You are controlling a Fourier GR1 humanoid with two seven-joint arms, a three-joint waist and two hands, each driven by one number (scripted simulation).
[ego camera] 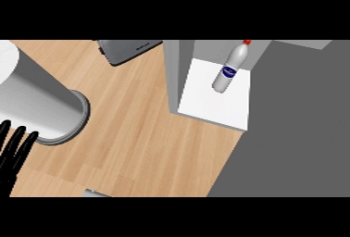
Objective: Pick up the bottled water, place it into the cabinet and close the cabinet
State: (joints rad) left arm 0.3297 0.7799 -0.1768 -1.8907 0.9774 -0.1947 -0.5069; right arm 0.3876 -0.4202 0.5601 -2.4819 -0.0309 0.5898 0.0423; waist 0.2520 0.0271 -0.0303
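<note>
The water bottle (229, 67) is white with a red cap and a blue label. It stands inside the open cabinet (213, 102), on its white floor toward the back. My left hand (14, 146) shows at the left edge with its black fingers straight and pointing up, resting there and far from the bottle. Nothing is held in it. My right hand does not show in the head view. The cabinet's grey side wall (171, 69) stands at its left; I see no door across its front.
A tall white cylinder on a grey round base (48, 104) stands on the wooden counter (150, 139) at the left. A dark grey appliance (126, 49) lies at the back. A grey surface (294, 139) fills the right side.
</note>
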